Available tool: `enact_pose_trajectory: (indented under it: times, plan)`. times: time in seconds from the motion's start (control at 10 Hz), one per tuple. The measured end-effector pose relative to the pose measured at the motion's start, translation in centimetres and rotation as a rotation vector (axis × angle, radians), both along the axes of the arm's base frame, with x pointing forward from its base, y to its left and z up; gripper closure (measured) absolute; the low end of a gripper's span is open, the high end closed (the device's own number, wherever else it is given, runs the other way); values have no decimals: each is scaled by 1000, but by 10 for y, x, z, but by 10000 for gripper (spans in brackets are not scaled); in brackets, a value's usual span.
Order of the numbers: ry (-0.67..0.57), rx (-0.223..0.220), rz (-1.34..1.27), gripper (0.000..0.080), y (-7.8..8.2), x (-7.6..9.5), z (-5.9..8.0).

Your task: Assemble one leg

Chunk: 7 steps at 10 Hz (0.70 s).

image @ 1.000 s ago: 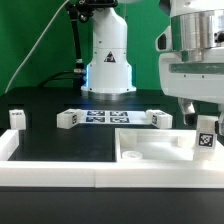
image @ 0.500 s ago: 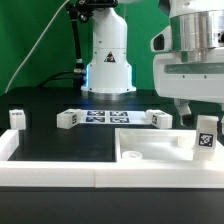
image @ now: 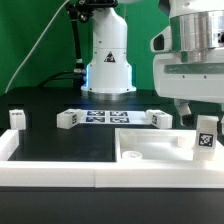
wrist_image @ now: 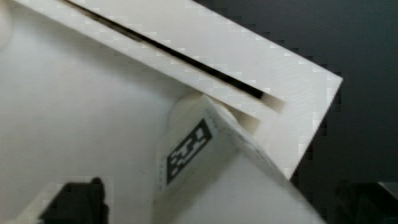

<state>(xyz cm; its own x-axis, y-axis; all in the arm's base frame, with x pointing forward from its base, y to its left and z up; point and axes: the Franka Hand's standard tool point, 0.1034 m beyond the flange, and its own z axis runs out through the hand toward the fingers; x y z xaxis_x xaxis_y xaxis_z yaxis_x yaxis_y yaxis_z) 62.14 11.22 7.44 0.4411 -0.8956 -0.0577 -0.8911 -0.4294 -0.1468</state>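
While the arm (image: pixel 196 45) hangs at the exterior view's right, we see a black table (image: pixel 60 145) edged by a white wall (image: pixel 50 178). Next in size, a wide white slab (image: pixel 150 148) lies near the front, right of centre. Smaller, the marker board (image: pixel 103 117) lies mid-table. The gripper (image: pixel 198 112) has its jaws spread wide around a tagged leg (image: pixel 205 134), standing upright on the slab; we cannot tell whether they touch it. Three more small tagged blocks (image: pixel 67 120) sit apart.

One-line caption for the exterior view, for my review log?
Open pincer hovers above small white tagged leg post standing on wide flat white slab; marker board behind.
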Motion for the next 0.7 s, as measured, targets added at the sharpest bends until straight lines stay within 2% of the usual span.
enact_pose_trajectory:
  times: [0.7]
  plan:
    - [0, 0, 0, 151, 0, 0, 0]
